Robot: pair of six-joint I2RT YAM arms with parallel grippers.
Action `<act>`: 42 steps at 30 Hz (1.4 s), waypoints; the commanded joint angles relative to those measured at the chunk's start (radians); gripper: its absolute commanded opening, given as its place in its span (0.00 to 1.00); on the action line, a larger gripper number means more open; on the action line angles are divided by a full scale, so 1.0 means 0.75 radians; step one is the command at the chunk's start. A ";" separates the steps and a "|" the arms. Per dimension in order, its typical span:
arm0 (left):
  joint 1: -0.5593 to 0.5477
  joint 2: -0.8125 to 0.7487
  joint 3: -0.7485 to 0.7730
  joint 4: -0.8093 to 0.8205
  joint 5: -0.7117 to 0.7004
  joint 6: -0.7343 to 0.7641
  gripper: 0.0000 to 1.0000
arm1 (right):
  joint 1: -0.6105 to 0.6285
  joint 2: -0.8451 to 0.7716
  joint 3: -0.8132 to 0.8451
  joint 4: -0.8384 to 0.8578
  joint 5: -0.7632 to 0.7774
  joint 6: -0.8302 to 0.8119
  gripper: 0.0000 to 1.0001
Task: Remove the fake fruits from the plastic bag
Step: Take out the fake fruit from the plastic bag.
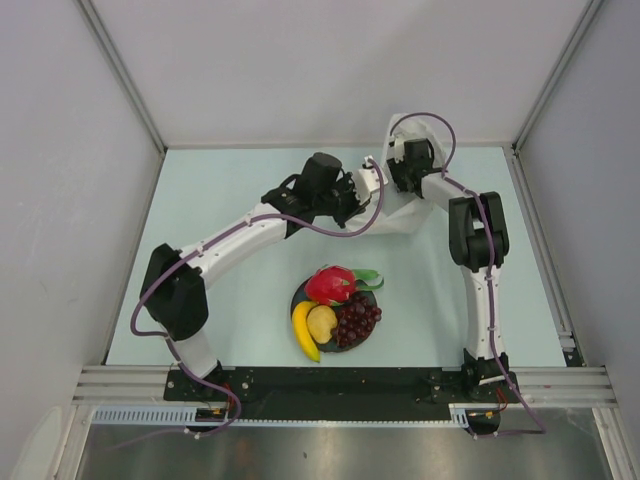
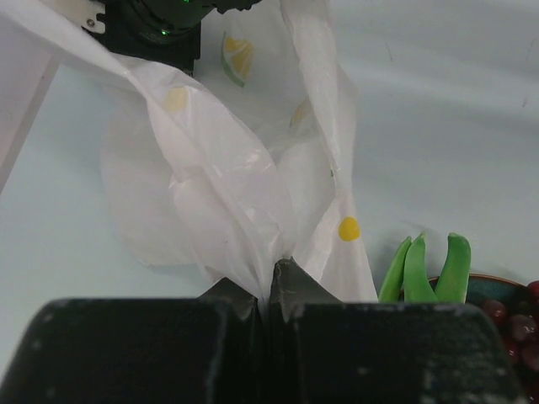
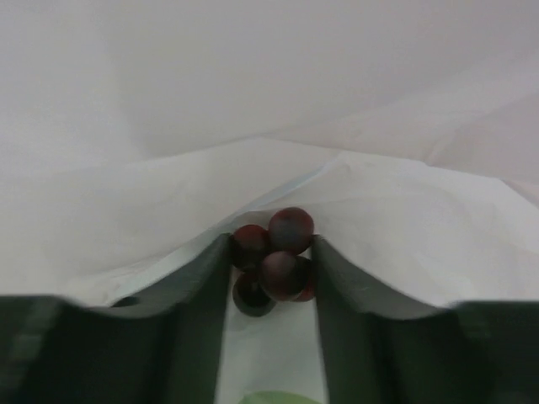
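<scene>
Pale tabletop [image 1: 200, 190], grey walls [image 1: 60, 150]. L gripper [image 2: 271, 284] pinched shut on plastic bag [image 2: 236, 168] film, prob. holding mouth up so R can reach in. R gripper [image 3: 269, 252] inside bag, jaws half-closed, touching both sides of small grape cluster [image 3: 276, 263]; only R wrist cam shows it. Top cam shows plate [image 1: 297, 296] w/ dragon fruit [image 1: 330, 284], banana [image 1: 303, 332], yellow fruit [image 1: 322, 322], grape bunch [image 1: 358, 320] out.

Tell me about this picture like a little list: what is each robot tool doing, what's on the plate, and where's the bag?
left tool: shut, pinching the plastic bag
right tool: inside the bag, gripping a small grape cluster
plate: holds dragon fruit, banana, round yellow fruit, big grape bunch
bag's place: on the far part of the table, beyond the plate
</scene>
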State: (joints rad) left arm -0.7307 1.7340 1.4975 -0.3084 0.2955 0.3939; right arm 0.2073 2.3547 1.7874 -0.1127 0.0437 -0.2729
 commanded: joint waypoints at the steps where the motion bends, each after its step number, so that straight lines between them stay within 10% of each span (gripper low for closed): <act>1: -0.001 -0.029 -0.051 0.023 0.009 0.023 0.00 | -0.008 -0.086 -0.060 0.005 -0.111 0.006 0.38; 6: -0.001 -0.031 -0.115 0.061 -0.013 -0.012 0.00 | -0.021 -0.247 -0.147 -0.030 -0.226 0.108 0.21; 32: 0.001 -0.023 -0.248 0.139 -0.077 -0.087 0.00 | -0.031 -0.264 -0.178 -0.011 -0.240 0.168 0.13; 34: -0.001 -0.019 -0.248 0.147 -0.077 -0.087 0.00 | -0.019 -0.245 -0.193 -0.005 -0.232 0.153 0.15; 38: 0.001 -0.001 -0.223 0.141 -0.085 -0.077 0.00 | 0.022 -0.194 -0.223 0.038 -0.061 0.100 0.64; 42: -0.001 0.005 -0.207 0.141 -0.093 -0.075 0.00 | 0.030 -0.174 -0.252 0.046 -0.009 0.037 0.61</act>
State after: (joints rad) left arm -0.7307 1.7344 1.3163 -0.2256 0.2348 0.3405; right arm 0.2173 2.2093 1.6115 -0.1246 -0.0376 -0.1898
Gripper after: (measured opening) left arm 0.009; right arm 0.622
